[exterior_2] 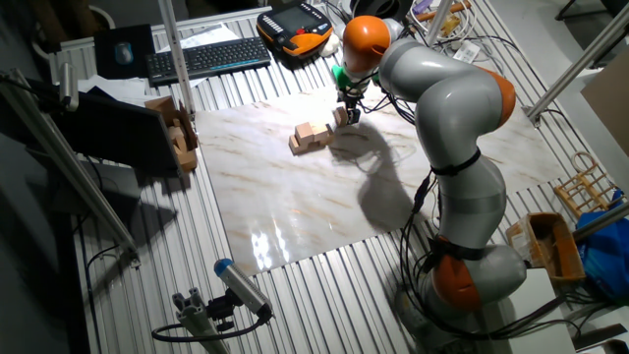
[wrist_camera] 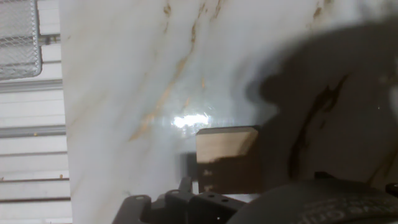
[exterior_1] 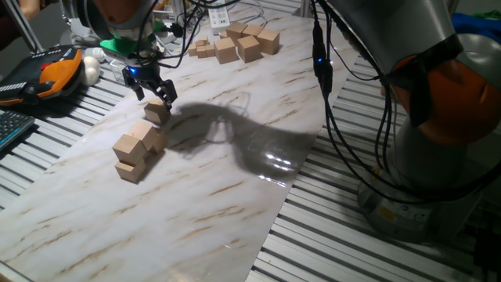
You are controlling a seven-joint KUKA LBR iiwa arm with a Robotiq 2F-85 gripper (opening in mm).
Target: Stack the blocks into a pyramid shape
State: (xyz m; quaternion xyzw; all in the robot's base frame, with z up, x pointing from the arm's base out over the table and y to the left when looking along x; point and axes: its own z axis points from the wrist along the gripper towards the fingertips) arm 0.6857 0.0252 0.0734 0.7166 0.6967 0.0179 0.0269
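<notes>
The black two-finger gripper (exterior_1: pixel 159 94) hangs low over the white marbled board (exterior_1: pixel 235 180), its fingers open above a light-tan wooden cube (exterior_1: pixel 157 111). Just beside this block, toward the board's near edge, sits the stepped heap of matching tan cubes (exterior_1: pixel 136 149), two cubes tall. More loose wooden blocks (exterior_1: pixel 239 43) lie clustered at the far end.

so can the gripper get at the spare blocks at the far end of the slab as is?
Probably yes: the gripper is open and empty above a block beside the heap. Nothing stands between it and the spare blocks; the slab between is bare.
</notes>
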